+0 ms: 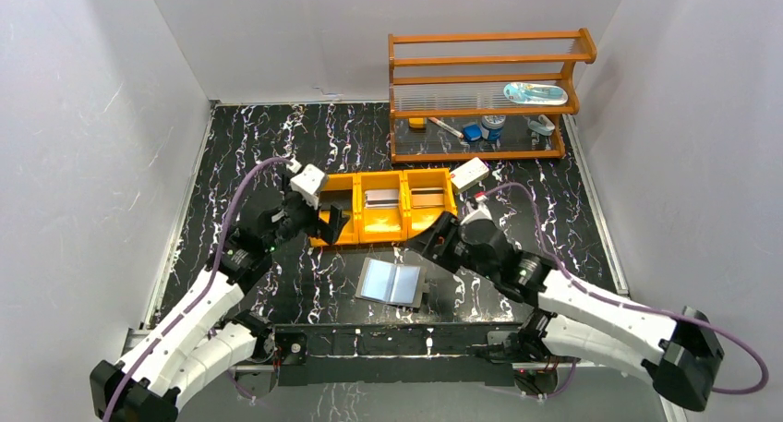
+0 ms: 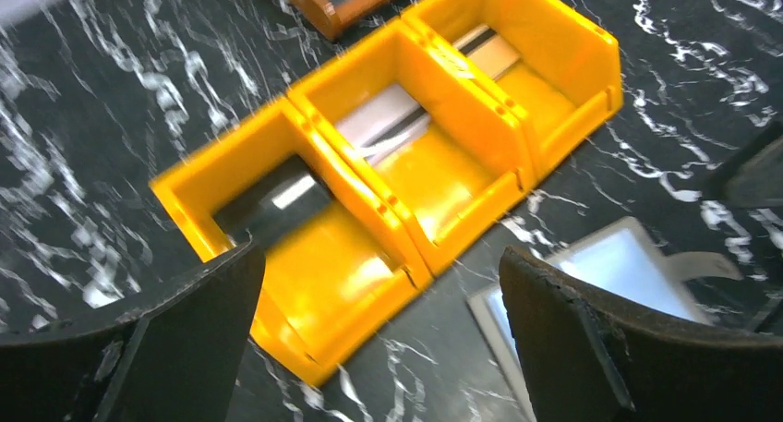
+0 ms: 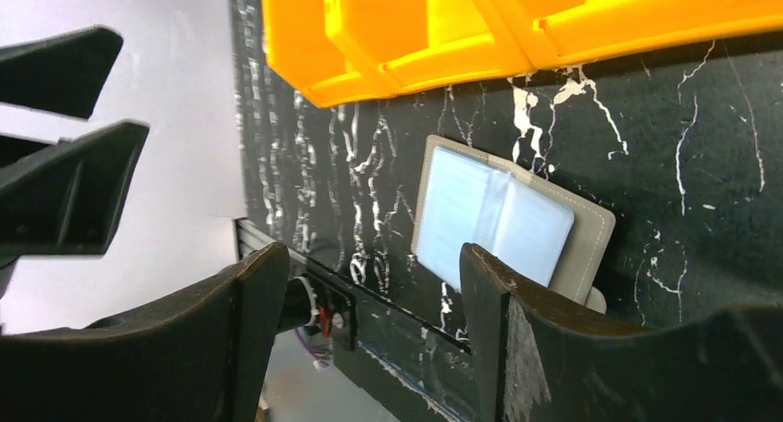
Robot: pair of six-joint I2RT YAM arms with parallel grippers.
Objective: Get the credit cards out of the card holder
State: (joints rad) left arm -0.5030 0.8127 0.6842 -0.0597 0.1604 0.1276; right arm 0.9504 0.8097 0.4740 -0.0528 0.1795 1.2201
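The card holder (image 1: 391, 282) lies opened flat on the black marbled table, its pale blue inner faces up; it also shows in the wrist views (image 2: 619, 265) (image 3: 499, 219). One credit card lies in each compartment of the orange tray (image 1: 406, 226): a dark card (image 2: 277, 196) on the left, a silvery grey card (image 2: 383, 126) in the middle, and a third card (image 2: 485, 53) on the right. My left gripper (image 2: 379, 265) hangs open and empty over the front of the tray's left compartment. My right gripper (image 3: 374, 260) is open and empty, beside the holder's right edge.
A white box (image 1: 469, 174) lies just behind the tray's right end. A wooden rack (image 1: 480, 94) with small items stands at the back right. White walls close in the table on the left, back and right.
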